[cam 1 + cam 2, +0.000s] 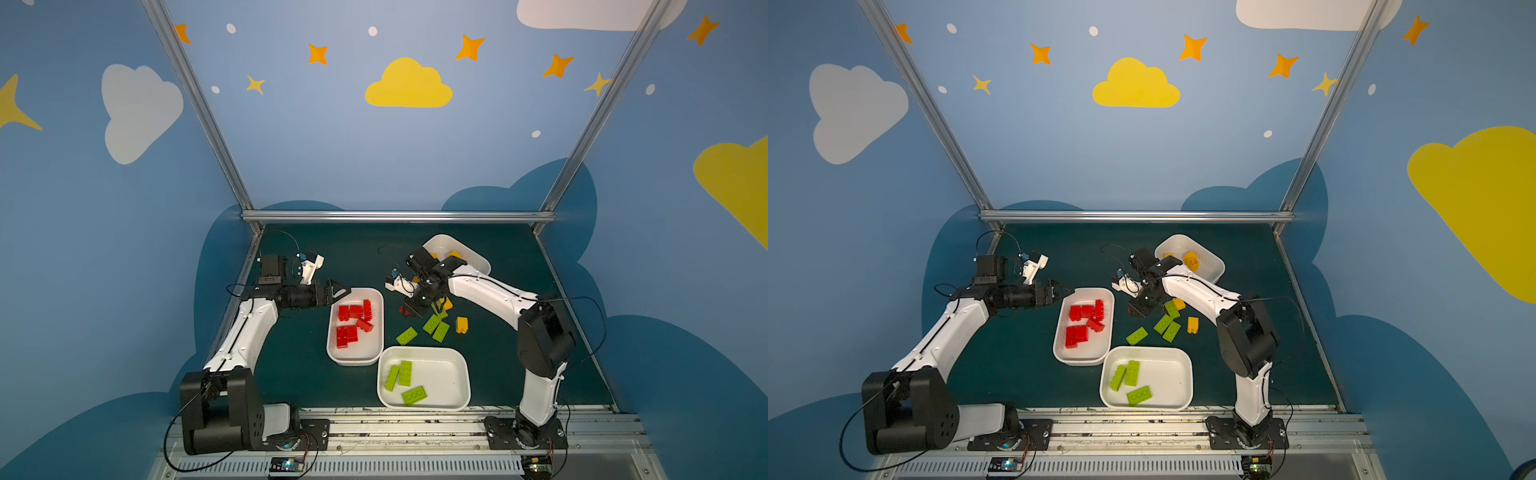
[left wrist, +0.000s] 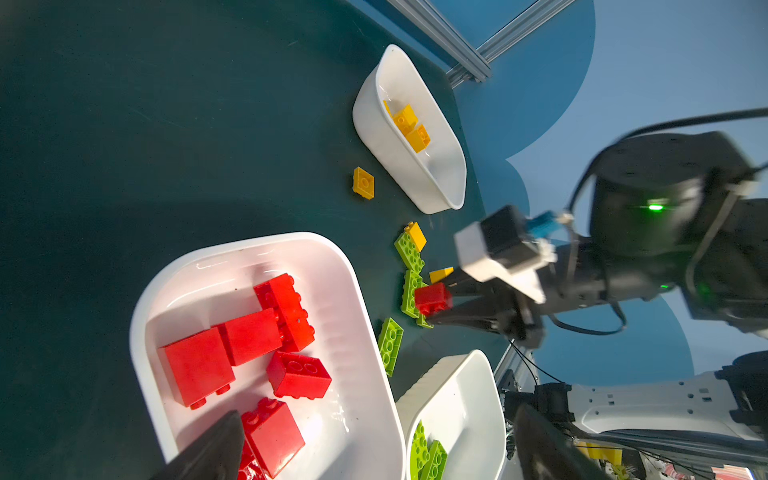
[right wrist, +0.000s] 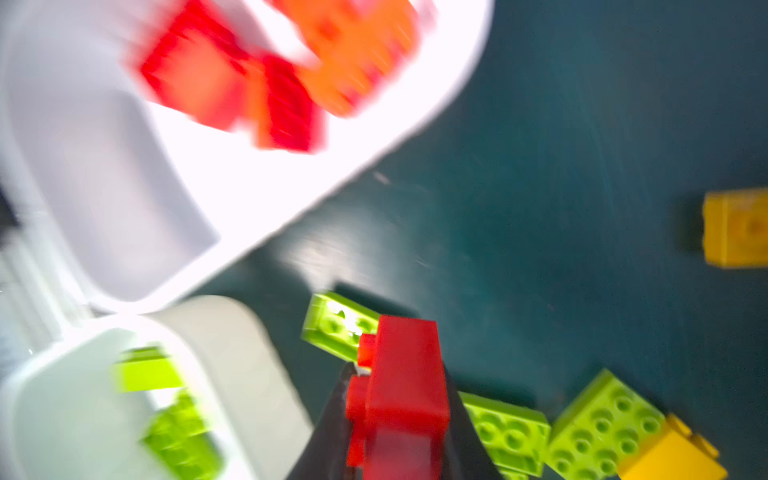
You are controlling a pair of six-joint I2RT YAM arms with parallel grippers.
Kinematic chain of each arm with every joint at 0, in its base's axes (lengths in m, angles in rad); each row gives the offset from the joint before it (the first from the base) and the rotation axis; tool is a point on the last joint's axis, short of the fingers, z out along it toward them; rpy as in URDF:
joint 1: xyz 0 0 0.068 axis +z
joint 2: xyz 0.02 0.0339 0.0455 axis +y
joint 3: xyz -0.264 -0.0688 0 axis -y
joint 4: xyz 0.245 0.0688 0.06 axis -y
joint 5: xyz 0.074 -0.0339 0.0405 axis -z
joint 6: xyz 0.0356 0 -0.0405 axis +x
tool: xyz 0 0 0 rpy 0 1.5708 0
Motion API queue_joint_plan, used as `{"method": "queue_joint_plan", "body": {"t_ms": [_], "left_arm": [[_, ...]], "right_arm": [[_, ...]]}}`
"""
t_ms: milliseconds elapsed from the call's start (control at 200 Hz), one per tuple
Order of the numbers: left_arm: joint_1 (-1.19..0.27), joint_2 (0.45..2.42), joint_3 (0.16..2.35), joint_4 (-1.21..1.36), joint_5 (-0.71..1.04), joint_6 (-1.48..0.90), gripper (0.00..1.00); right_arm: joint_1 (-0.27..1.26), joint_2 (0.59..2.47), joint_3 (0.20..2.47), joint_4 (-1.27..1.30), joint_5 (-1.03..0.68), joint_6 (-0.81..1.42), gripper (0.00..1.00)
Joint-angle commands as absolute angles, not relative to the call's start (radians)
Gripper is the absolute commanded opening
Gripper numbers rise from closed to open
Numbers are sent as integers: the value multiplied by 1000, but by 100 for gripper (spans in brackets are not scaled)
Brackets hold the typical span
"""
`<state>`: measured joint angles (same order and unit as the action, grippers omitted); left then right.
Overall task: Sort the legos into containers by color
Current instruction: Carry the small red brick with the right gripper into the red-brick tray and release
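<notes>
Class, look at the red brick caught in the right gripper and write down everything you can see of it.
The red brick is small, blocky, glossy plastic, smooth on its broad face, with round studs along one side, turned sideways. The right gripper is shut on it, a dark finger against each side. It is by the loose lime green bricks on the dark mat, outside the white tub of red bricks. Whether it touches the mat is unclear.

Dark green table [image 1: 353, 249] bears three white containers [image 1: 444, 374] and loose legos [image 1: 406, 336].
</notes>
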<state>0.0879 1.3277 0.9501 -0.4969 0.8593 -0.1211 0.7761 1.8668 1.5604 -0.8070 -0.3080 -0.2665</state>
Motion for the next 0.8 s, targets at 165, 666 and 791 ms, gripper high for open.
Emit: {"method": "queue_joint_plan", "body": {"t_ms": [165,666,791], "left_arm": [[93,1306,966,-518,856,-113,99],[94,1277,937,-515,854,-118,100],[94,1278,936,-515,854,-118,99]], "right_arm": [[923,1942,1656,-710,-523,-154,14],[954,2108,1694,-682,-490,-157,20],[952,2089,1673,-677,-487,-144,32]]}}
